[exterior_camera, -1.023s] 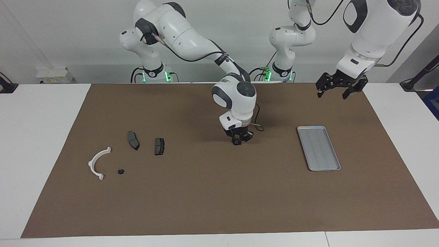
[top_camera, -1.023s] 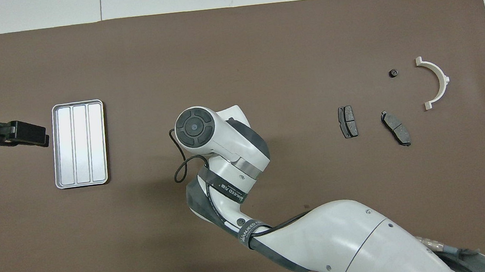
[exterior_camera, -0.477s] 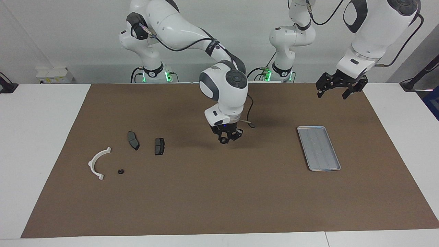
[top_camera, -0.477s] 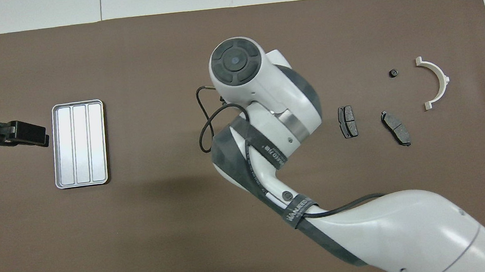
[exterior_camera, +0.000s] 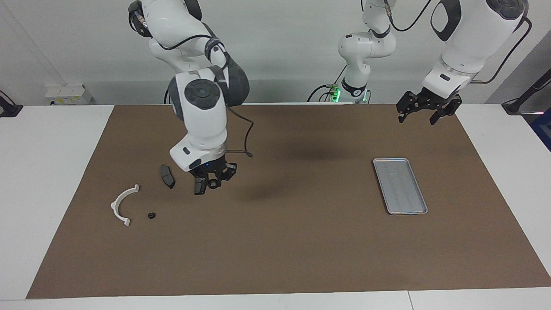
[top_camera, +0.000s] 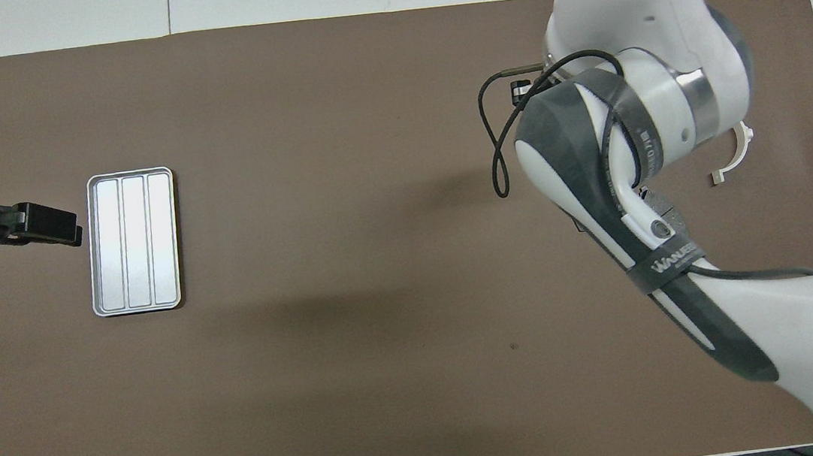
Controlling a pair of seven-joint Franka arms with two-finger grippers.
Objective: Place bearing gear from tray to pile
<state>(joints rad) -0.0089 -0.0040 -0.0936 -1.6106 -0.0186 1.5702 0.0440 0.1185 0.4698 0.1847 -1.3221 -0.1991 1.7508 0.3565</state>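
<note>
Facing view: right gripper (exterior_camera: 212, 184) hangs well up over the brown mat (exterior_camera: 275, 241), above the brake pad (exterior_camera: 199, 186) that lies toward the middle of the table. A small dark ring-shaped part, the gear (exterior_camera: 213, 184), sits between the fingertips, which are closed onto it. The gear clears the pad below by much, though this is hard to read from this angle.

Pile, at the right arm's end of the table: a second brake pad (exterior_camera: 167, 176) beside the first, a white plastic arc (exterior_camera: 122, 205) farther from the robots and toward the table's end, and a small dark round part (exterior_camera: 151, 215) lying on the mat just beside the arc's lower tip. All lie apart from one another, none touching.

Tray (exterior_camera: 399, 185) lies flat on the mat toward the left arm's end, well apart from the pile; its ridged floor shows bare metal.

Left gripper (exterior_camera: 424, 107) hangs in the air over the mat's edge at its own end, beside the tray. Fingers spread, nothing between them. The arm waits.

Overhead view: right arm's wrist and forearm cover most of the pile. Only part of the arc (top_camera: 736, 153) shows past the wrist, and the corner of one pad (top_camera: 665, 205) under the forearm. Right gripper itself hidden under the wrist. Tray (top_camera: 134, 241) plain to see, three long panels between ridges; left gripper (top_camera: 51, 224) sits just beside its long edge, off the tray.
</note>
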